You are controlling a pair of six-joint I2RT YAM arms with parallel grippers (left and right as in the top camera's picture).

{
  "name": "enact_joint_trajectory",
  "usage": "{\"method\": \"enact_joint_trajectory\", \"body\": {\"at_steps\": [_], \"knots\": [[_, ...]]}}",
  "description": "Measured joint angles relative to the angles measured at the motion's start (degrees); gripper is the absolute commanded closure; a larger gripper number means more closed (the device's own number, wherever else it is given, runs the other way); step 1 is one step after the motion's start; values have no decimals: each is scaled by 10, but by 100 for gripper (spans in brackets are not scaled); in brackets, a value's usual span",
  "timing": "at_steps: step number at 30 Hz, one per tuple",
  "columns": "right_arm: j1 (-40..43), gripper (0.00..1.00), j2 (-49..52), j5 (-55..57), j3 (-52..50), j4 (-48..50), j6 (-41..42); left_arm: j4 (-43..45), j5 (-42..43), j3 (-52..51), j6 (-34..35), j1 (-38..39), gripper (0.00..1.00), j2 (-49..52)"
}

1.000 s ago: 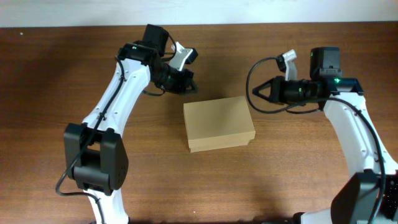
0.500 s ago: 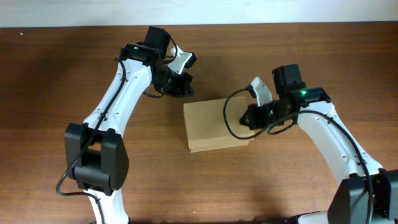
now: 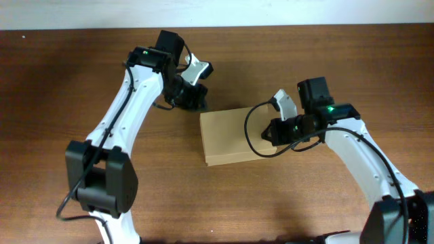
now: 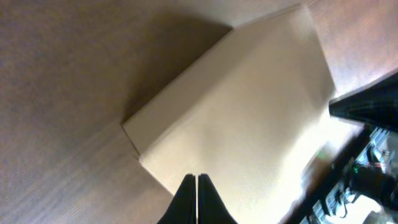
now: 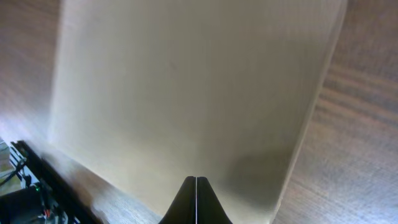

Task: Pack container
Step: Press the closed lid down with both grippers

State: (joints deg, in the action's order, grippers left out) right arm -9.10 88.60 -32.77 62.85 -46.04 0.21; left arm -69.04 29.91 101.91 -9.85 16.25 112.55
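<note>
Two arms and one box, that's pretty much the whole scene. The container (image 3: 234, 135) is a plain tan cardboard box sitting flat on the brown wooden bench (image 3: 54, 88), roughly midway between the arms and turned a little askew. Its lid is down and the top looks smooth, with no flaps sticking up that I can see.

The left arm (image 3: 129, 102) stretches across from its side, and its tip sits just off the box's far left corner. On the left wrist camera the left jaws are pressed together with nothing between them, just a hairline seam. They point at the container (image 4: 236, 106), which shows its top and one side wall from that angle. I honestly can't tell if they're touching the cardboard.

The right arm (image 3: 359, 149) reaches over from the other side, with its tip above the right end of the box. A black cable (image 3: 247, 132) from that arm loops out over the box top. On the right wrist camera the right jaws are also closed tight and empty. The container (image 5: 186, 87) fills nearly the whole frame there, and a soft shadow falls on the cardboard right by the tips, close to the box's edge. Contact is hard to judge on this side too.
</note>
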Motion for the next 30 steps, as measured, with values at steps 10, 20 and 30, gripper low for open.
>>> {"method": "enact_joint_trajectory", "body": {"at_steps": [10, 20, 30], "knots": [[7, 96, -99, 19, 62, 7, 1, -75, -83, -36, -33, 87, 98, -22], [40, 96, -99, 19, 62, 11, 3, -23, -99, -132, -33, 87, 98, -34], [30, 96, -99, 22, 49, -92, 9, 19, -98, -156, -32, 87, 98, -55]]}}
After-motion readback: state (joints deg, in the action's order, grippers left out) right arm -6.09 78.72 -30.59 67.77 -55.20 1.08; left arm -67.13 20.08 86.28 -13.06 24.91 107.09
